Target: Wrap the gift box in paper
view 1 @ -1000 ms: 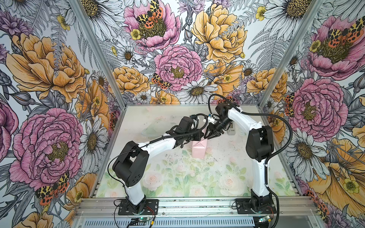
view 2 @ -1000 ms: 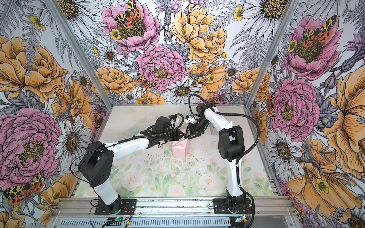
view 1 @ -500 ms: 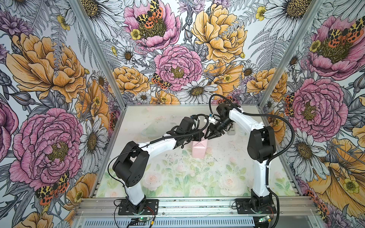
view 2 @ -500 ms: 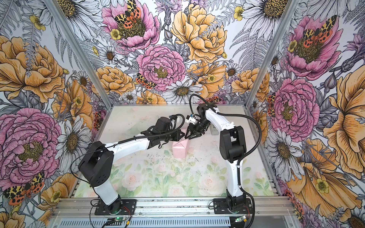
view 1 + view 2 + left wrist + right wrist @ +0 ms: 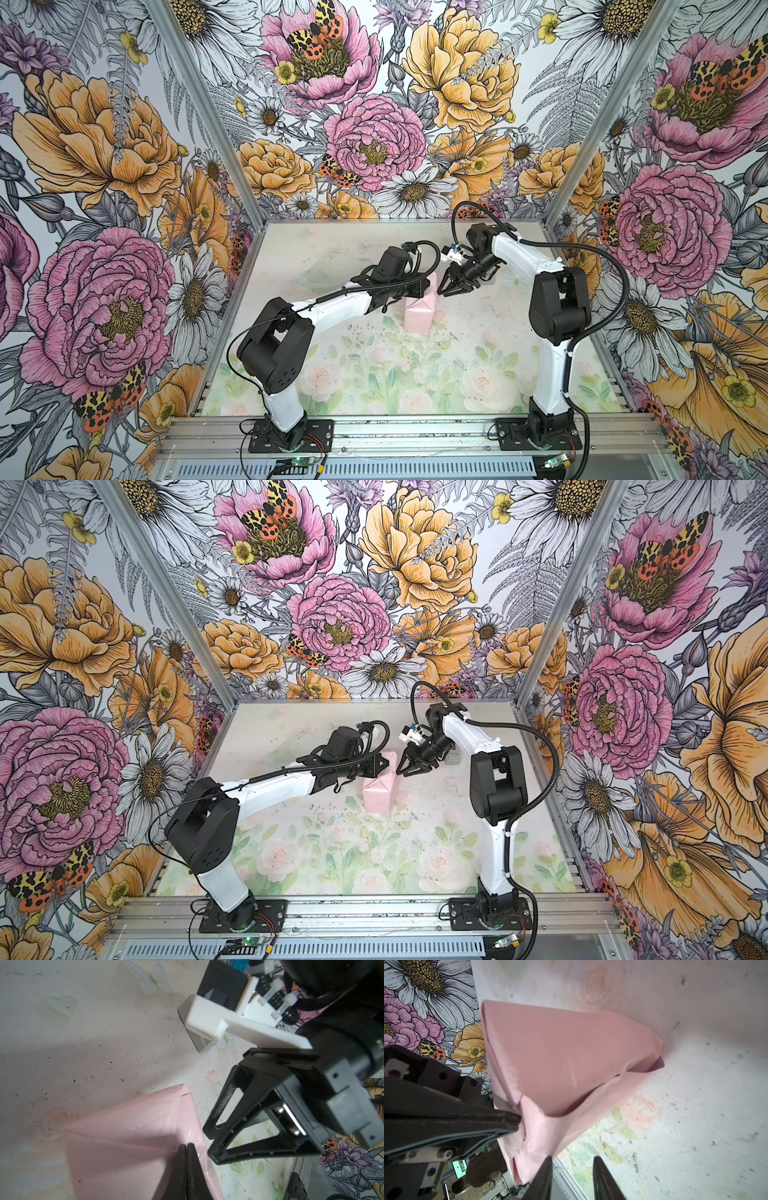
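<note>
paper (image 5: 419, 312): pale pink outside, lilac inside | folded into creased parcel | end flaps open | standing on table (image 5: 374, 365), centre-back

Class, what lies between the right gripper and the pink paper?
Nothing. The left wrist view shows the right gripper close beside the paper, with only a sliver of table between them.
</note>
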You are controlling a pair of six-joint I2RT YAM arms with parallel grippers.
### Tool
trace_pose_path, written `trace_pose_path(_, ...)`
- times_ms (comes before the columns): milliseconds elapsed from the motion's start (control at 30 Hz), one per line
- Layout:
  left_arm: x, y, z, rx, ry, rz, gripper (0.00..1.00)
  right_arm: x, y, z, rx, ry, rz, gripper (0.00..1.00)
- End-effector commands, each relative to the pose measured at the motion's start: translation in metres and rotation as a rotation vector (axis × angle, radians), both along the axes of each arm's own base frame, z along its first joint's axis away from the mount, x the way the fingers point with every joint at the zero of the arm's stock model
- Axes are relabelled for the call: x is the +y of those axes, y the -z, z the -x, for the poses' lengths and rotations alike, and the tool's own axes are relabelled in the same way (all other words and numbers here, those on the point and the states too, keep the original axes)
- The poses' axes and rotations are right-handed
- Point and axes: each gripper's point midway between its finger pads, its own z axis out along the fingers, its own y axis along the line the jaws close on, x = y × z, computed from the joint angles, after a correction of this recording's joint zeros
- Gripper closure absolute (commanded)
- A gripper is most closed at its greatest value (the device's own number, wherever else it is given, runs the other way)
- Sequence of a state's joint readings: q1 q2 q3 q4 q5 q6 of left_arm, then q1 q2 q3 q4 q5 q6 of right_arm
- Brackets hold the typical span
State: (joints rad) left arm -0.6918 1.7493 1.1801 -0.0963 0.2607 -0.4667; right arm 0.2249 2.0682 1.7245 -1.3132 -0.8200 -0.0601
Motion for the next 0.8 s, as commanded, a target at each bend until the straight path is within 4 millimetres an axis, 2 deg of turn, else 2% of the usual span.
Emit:
trace_pose_path(0, 0.026, 0.063, 0.017, 0.132, -0.025, -0.185, 1.00, 0.003, -0.012, -0.003, -0.048, 0.015, -0.042, 0.67)
trace_pose_path(233, 0.025, 0.065, 0.018, 0.130, -0.022, -0.196, 1.00, 0.004, 0.000, 0.004, -0.029, 0.040, -0.048, 0.72)
trace_pose_path(367, 0.025, 0.064, 0.018, 0.130, -0.022, -0.198, 1.00, -0.004, -0.001, 0.007, -0.053, 0.060, -0.004, 0.72)
trace_pose_path(600, 0.024, 0.062, 0.018, 0.123, -0.016, -0.200, 1.00, -0.028, -0.032, 0.004, -0.157, 0.136, 0.073, 0.74)
trace_pose_path(767, 0.026, 0.062, 0.019, 0.120, -0.018, -0.205, 1.00, -0.015, -0.060, -0.001, -0.244, 0.163, 0.011, 0.83)
